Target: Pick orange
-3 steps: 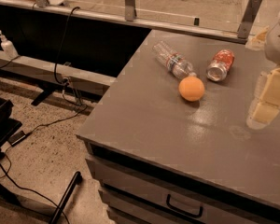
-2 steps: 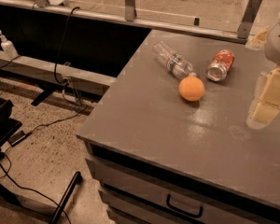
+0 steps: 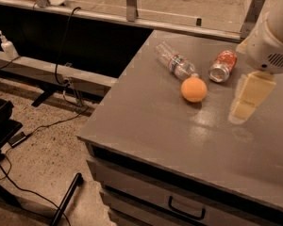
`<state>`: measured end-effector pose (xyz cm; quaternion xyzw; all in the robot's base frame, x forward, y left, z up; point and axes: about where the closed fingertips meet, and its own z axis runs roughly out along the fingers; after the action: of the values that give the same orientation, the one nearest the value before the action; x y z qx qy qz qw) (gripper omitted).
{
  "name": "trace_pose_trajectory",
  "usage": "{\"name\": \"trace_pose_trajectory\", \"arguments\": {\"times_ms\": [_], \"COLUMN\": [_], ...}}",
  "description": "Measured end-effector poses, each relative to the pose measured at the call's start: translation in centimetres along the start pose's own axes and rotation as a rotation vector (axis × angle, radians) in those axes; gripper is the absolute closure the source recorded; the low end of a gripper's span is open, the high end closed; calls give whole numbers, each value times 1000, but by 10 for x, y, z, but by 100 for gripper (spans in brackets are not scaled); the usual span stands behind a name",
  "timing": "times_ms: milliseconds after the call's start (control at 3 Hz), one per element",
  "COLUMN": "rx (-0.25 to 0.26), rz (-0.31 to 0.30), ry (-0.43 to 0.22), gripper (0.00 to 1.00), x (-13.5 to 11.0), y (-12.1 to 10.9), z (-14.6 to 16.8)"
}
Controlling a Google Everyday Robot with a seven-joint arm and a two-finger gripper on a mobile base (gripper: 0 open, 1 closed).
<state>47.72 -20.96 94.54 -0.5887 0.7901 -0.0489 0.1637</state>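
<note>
Beside the smooth orange ball-shaped fruit (image 3: 194, 89) lying on the grey bench (image 3: 146, 126), my cream gripper (image 3: 241, 111) has slid nearer over the last second, so the approach is under way. It hangs apart from the fruit, with nothing grasped. It is spread wide open. The frame edge cuts off its arm. Just behind the orange, the clear plastic bottle (image 3: 174, 61) and red-and-silver soda can (image 3: 222, 66) have not moved.

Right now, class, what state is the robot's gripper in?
Gripper: above the table, right of the orange in the camera view, not touching it. The orange is not in its grasp. The gripper is fully open.
</note>
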Motion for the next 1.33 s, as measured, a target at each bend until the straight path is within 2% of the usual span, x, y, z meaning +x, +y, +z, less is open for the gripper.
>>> {"name": "trace_pose_trajectory", "arguments": {"times_ms": [333,667,1000,1333], "rx": [-5,-45,-90,-118], "rz": [14,27,49,56], "ry": [-23,-67,-101,-131], "gripper": [0,0,0,0], "x": [-9,-20,-30,-42], "y": [-12,-16,-16,-16], "z": [35,73,102,116]}}
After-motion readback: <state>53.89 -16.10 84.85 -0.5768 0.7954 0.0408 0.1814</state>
